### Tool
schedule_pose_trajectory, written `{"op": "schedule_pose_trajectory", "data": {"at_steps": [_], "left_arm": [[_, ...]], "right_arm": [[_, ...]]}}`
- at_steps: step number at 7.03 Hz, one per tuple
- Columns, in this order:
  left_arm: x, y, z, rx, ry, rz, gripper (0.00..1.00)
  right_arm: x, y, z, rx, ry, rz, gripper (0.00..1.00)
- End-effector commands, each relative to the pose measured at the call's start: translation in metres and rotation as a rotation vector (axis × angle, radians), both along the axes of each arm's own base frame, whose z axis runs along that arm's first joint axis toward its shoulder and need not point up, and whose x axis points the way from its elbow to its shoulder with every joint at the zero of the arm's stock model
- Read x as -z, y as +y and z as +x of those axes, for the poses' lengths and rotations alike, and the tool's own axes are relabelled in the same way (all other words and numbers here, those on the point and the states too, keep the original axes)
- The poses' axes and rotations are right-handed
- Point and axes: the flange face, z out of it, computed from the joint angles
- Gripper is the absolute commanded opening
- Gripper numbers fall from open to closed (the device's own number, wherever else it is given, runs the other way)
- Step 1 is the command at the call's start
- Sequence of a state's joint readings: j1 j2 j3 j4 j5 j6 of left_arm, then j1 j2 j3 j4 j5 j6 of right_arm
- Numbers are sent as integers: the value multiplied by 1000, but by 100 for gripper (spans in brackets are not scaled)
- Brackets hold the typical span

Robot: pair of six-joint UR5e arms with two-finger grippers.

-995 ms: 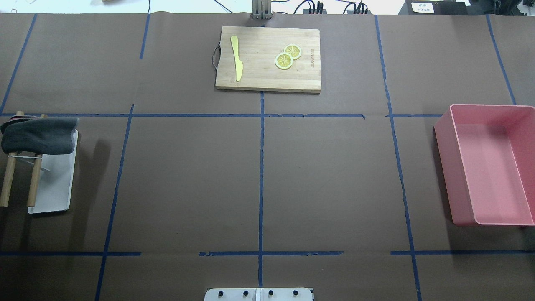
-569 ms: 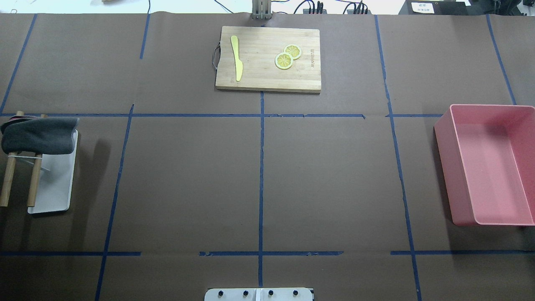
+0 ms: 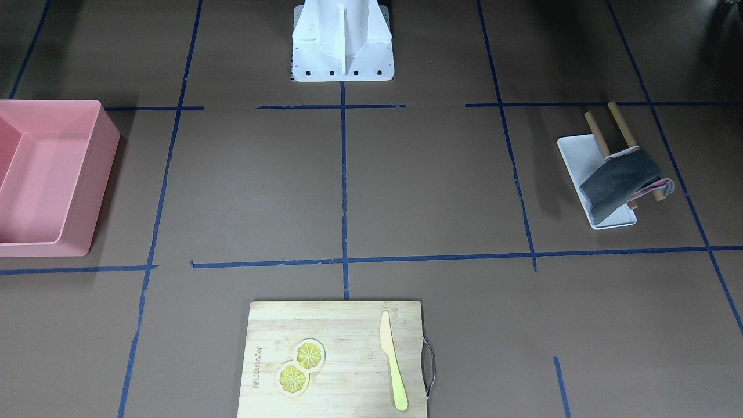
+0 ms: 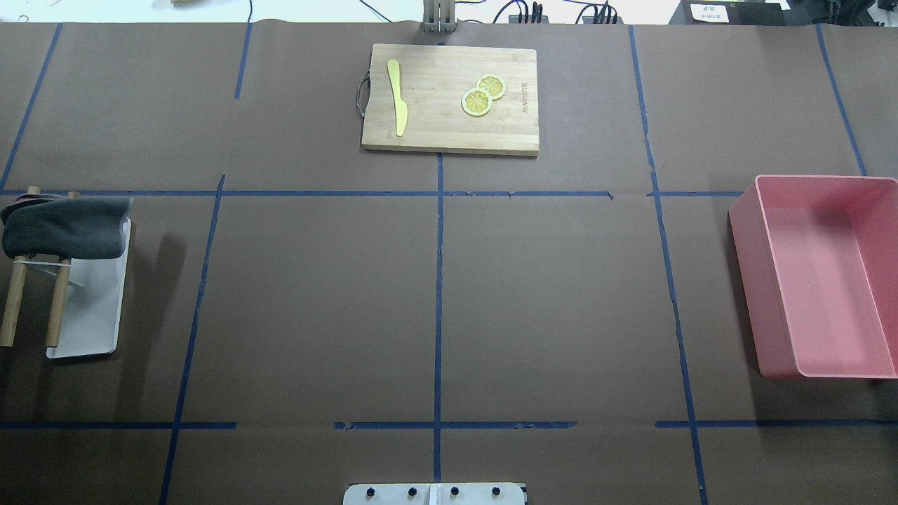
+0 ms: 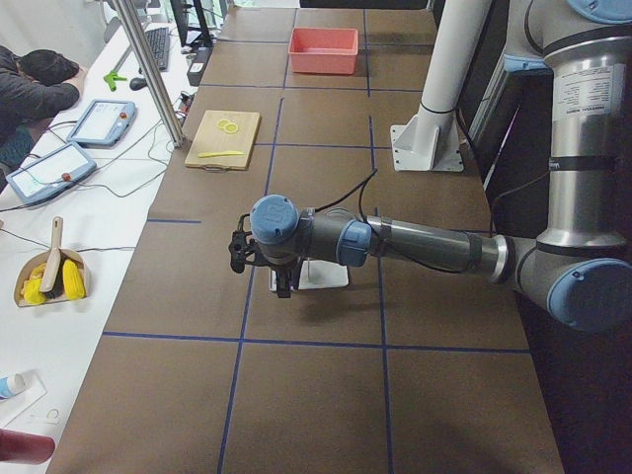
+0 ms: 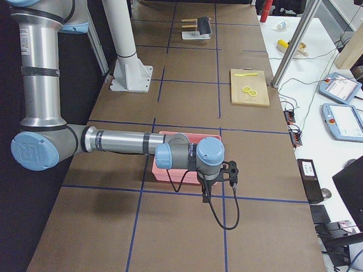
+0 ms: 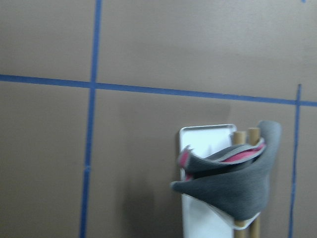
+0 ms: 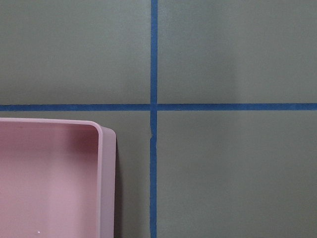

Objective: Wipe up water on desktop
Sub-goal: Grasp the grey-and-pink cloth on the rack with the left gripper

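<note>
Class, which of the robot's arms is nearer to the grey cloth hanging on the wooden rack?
Left. The left gripper hangs close to the grey cloth; the right gripper is at the opposite end, by the pink bin.

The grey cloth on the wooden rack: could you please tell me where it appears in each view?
Front-facing: grey cloth middle right.
Overhead: cloth at left edge.
Exterior left: not discernible.
Exterior right: cloth top centre.
Left wrist: cloth lower right.
Right wrist: absent.
Shared landmark: white tray beneath it.
</note>
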State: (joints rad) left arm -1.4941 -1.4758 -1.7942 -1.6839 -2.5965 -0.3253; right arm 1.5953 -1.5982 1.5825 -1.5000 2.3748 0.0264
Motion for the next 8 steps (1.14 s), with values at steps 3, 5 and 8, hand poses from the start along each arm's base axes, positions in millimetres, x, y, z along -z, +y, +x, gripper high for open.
{"op": "schedule_pose_trajectory", "data": {"at_steps": [3,5,8], "left_arm": [[3,8,92,55,-40,-19,100],[-5,5,103,38,-46,-18,100],[-6,8,119,4,-48,-18,100]], "right_arm": [[2,0,-1,-2,-21,-2,100],[-1,1,-1,-2,-22,-9,100],[-3,2,-2,-2,-23,-13,100]]}}
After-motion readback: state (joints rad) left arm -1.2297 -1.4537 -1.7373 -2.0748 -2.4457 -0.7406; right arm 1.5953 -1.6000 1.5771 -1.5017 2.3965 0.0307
